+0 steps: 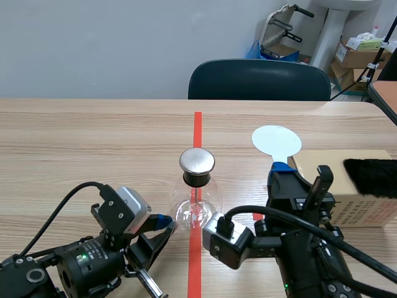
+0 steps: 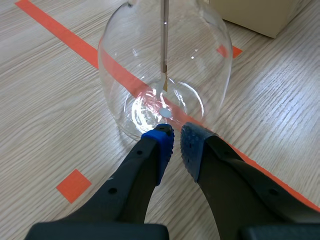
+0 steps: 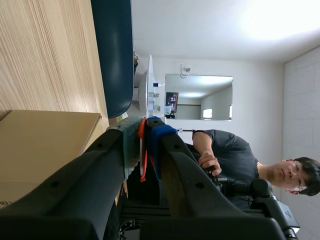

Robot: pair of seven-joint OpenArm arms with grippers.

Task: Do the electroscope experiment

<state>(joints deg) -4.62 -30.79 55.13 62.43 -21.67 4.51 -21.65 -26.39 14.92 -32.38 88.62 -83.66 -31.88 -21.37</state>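
Observation:
The electroscope, a clear glass flask (image 1: pixel 195 210) with a round metal cap (image 1: pixel 197 161), stands on the red tape line at mid table. Inside the flask (image 2: pixel 165 75) a thin metal rod (image 2: pixel 164 35) hangs down. My left gripper (image 1: pixel 164 223) lies low on the table, shut on nothing, its blue pads (image 2: pixel 161 142) just short of the flask's base. My right gripper (image 1: pixel 282 169) is shut on the handle of a pale round disc paddle (image 1: pixel 276 140), held flat right of the flask. In the right wrist view the disc (image 3: pixel 149 87) shows edge-on above the fingers, with its orange-red handle (image 3: pixel 142 157) between the pads.
A cardboard box (image 1: pixel 366 208) sits at the right with a black fur piece (image 1: pixel 372 176) on top, close behind the right arm. A dark chair (image 1: pixel 259 79) stands at the table's far edge. Across the room the right wrist view shows a person (image 3: pixel 225 155).

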